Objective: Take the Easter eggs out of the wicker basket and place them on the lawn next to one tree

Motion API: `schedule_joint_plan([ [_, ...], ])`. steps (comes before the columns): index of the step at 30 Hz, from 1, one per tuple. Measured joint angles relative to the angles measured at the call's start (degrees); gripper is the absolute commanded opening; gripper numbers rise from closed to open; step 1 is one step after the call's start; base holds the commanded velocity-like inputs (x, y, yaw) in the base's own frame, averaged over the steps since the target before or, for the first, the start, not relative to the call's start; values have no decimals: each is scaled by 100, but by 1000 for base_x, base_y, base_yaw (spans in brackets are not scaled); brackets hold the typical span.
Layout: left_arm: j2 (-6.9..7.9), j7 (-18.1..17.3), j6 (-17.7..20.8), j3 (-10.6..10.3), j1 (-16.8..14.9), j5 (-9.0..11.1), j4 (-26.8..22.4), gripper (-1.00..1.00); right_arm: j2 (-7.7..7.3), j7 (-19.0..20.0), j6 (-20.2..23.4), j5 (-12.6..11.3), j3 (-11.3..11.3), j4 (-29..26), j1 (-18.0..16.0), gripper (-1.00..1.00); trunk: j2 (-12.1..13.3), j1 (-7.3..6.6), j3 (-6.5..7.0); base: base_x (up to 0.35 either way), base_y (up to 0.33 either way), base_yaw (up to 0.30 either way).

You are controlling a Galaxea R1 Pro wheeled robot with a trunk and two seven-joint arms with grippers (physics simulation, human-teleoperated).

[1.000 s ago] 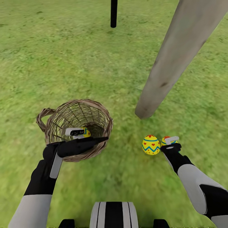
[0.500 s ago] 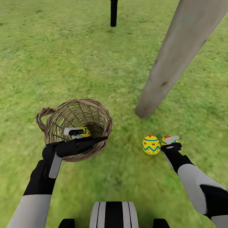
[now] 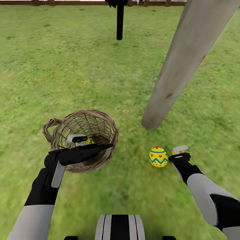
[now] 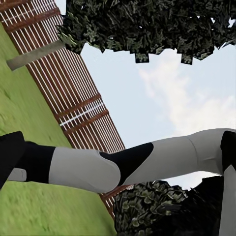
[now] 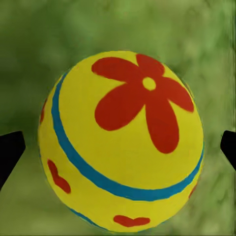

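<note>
Left tool [image 3: 77,139] at the near rim of the wicker basket [image 3: 100,156], black wrist laid across the rim, white camera housing just above a yellow egg in the basket [image 3: 89,141]; whether the fingers are apart or closed on that egg, impossible to tell from the head view. Right tool [image 3: 180,152] low over the lawn [image 3: 66,66], set around a flower egg [image 5: 123,142]; in the right wrist view, two dark fingertips [image 5: 10,152] on either side of the egg with a sliver of grass between each tip and the shell, so fingers apart, not clamped. Heart egg [image 3: 158,156], yellow with a blue zigzag band and red hearts, upright on the grass just beside the right tool, between basket and tool, near the foot of the pale grey-beige tree trunk [image 3: 180,66]. Basket on the grass, loop handle at its far left side, well apart from the trunk. Thin black trunk [image 3: 120,21] farther back, before the wooden fence [image 3: 66,2]. Left wrist view: right forearm [image 4: 123,164], slatted fence, dark foliage [image 4: 147,24], sky.
</note>
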Motion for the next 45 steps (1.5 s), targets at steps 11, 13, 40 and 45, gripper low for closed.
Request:
schedule_joint_plan([
  [11,0,0,0,0,0,0,11,100,2,23,47,-37,-25,-542,0,100,15,-28,244,0,0,0],
  [13,-1,0,0,0,0,0,12,100,0,24,282,-34,-32,-642,0,100,17,-34,288,0,0,0],
  [40,754,-9,-32,657,-17,-69,8,100,-1668,7770,2114,-74,-865,-2378,107,100,54,-103,887,-78,0,0],
  [45,793,-9,-43,881,-18,-68,20,100,-1761,9286,2383,-109,-937,-2865,121,100,60,-116,998,0,0,0],
])
